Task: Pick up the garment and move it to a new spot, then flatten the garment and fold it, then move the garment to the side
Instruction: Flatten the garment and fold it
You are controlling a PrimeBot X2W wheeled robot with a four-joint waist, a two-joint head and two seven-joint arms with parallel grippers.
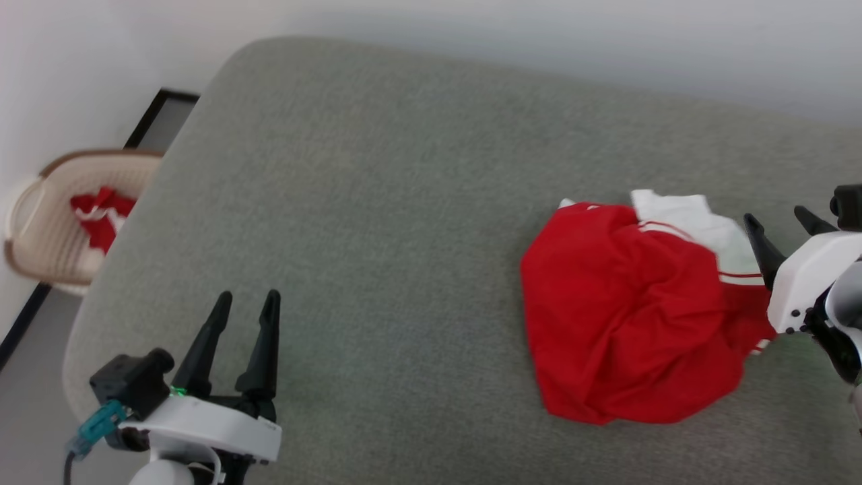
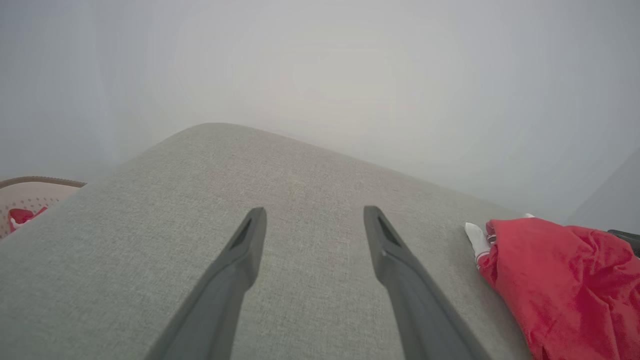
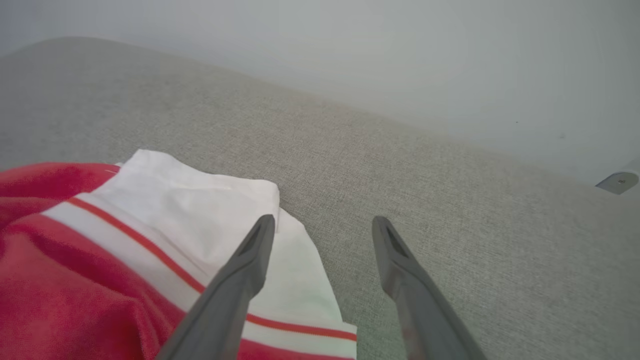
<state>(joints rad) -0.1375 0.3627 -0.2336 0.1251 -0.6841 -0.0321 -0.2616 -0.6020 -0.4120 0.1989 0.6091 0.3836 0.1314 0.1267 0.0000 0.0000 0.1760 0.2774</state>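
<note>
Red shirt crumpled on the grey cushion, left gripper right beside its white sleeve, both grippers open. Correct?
Wrong arm. The right gripper sits beside the white sleeve of the shirt. The left gripper is well apart from it, over bare cushion. The head view shows this. The shirt is crumpled and both grippers are open.

Crumpled garment (image 1: 619, 316) on grey cushion (image 1: 377, 222)

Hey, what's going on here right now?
A two-armed robot is facing a crumpled red garment lying on a grey padded surface. Its right pincer is open at the white sleeve, gripping nothing. The left pincer is open over bare padding, well apart from the garment. A basket off the left edge holds more red cloth. Nothing is flattened or folded.
</note>
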